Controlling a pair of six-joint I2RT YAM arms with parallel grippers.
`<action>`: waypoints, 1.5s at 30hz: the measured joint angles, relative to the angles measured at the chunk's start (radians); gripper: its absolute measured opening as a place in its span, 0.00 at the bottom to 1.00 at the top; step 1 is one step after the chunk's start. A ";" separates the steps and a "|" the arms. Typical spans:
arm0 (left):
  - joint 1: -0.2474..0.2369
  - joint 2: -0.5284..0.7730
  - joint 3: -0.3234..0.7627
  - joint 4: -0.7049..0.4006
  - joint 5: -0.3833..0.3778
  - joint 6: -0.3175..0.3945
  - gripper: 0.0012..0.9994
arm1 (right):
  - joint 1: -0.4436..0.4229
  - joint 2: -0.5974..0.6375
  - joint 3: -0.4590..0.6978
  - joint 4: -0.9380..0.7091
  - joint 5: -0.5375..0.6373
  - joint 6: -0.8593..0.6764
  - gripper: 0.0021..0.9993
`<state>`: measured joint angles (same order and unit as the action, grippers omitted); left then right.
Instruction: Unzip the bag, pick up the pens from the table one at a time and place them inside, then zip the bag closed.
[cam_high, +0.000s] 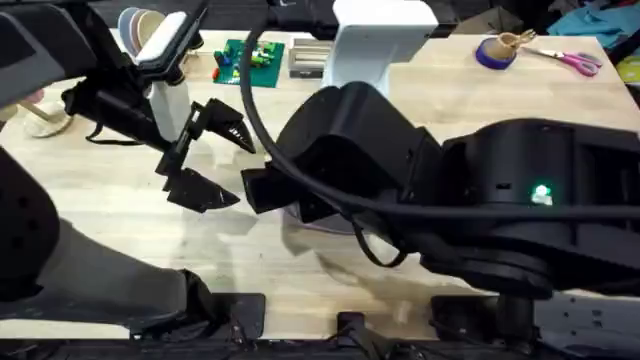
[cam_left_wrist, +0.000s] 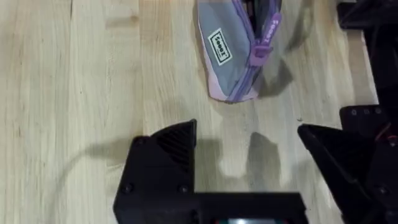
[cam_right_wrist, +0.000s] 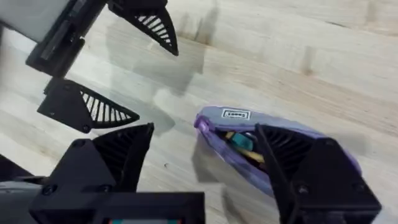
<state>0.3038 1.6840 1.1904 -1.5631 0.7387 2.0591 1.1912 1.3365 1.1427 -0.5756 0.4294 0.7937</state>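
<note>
The lavender bag (cam_right_wrist: 336, 146) lies on the wooden table (cam_right_wrist: 292, 68) with its zipper open at one end. In the mouth an orange pen (cam_right_wrist: 234, 134) shows beside something teal. My right gripper (cam_right_wrist: 205, 134) stands open, its fingers above that open end without gripping it. Close by, my left gripper (cam_right_wrist: 146, 74) is open and holds nothing. From the left wrist, the bag (cam_left_wrist: 227, 56) with its purple zipper pull (cam_left_wrist: 264, 40) lies just beyond the left gripper (cam_left_wrist: 249, 149). Overhead, the right arm (cam_high: 400, 170) covers most of the bag, and the left gripper (cam_high: 225, 160) hangs beside it.
At the table's back edge stand green blocks (cam_high: 250, 60), stacked bowls (cam_high: 140, 30), a purple tape roll (cam_high: 495, 52) and pink-handled scissors (cam_high: 575, 62). Bare wood lies at the front left.
</note>
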 joint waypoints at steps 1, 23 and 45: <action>0.000 0.000 0.000 0.000 0.000 0.000 1.00 | 0.000 0.000 0.000 0.000 -0.001 0.001 1.00; 0.000 0.000 0.000 0.000 0.000 0.000 0.99 | 0.000 0.175 0.001 0.065 -0.061 0.042 0.99; 0.000 0.000 0.000 0.001 0.000 0.000 0.99 | 0.000 0.204 0.001 0.081 -0.060 0.045 0.52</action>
<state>0.3038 1.6841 1.1904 -1.5623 0.7387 2.0594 1.1908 1.5402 1.1439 -0.4942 0.3691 0.8386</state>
